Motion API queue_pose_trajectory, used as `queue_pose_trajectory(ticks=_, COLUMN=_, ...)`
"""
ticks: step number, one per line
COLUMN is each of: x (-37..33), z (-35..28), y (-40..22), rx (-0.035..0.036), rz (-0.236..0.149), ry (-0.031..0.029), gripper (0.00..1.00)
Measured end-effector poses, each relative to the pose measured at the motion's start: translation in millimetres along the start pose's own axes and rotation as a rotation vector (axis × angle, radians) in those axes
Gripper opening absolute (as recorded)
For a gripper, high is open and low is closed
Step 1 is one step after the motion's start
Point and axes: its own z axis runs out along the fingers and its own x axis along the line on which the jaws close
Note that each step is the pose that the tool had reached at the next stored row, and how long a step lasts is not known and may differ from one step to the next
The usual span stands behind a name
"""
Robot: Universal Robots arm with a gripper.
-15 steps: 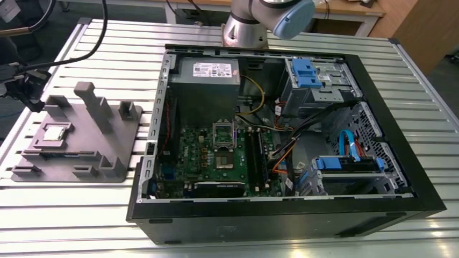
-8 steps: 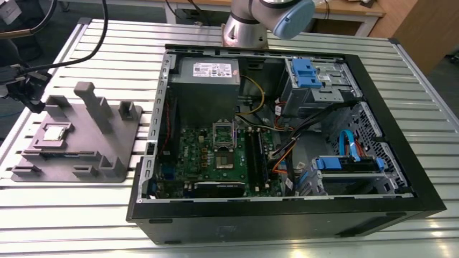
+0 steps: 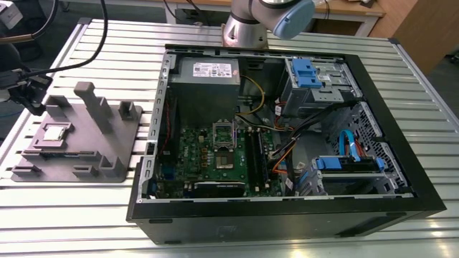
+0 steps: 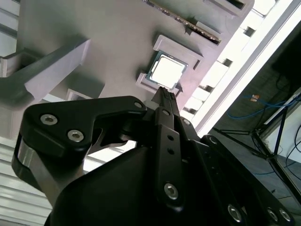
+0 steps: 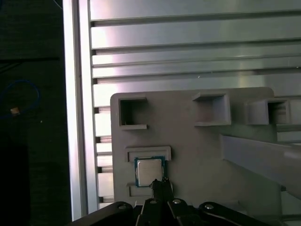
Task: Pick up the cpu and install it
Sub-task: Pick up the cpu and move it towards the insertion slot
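At the wrist: gripper (image 5: 160,182) clenched, tips pressed together with nothing between them; in both wrist views the tips line up with one edge of the cpu, and I cannot tell whether they touch it.
On the fixture: cpu (image 5: 149,171) lying flat in a shallow square nest, silvery top up, thin dark blue-green rim showing; low walls hug it on two sides (the slot next to it holds a memory stick, the other pockets look bare).
Fixture: grey fixture (image 5: 202,150) with posts and slots; it sits at the exterior view's left, beside the case and apart from it.
Table: ribbed metal table (image 5: 188,52) under everything.
Case: black case (image 3: 287,217) lying open, at the exterior view's right of the fixture; green board (image 3: 204,156) flat on its floor.
Socket: square socket (image 3: 224,137) near the board's middle; it looks open and unfilled, though that is my reading.
Done: nothing of the task that shows; cpu not gripped, not lifted, still in its nest.
Left: the grasp, the carry and the seating in the socket; I judge the work to stand at its very start.
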Motion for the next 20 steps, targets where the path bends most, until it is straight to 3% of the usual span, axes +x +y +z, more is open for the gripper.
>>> queue_pose_trajectory(ticks=20, x=0.7, z=33.8, y=-5.7, rx=0.0003, rz=0.0, ry=0.004, gripper=0.11)
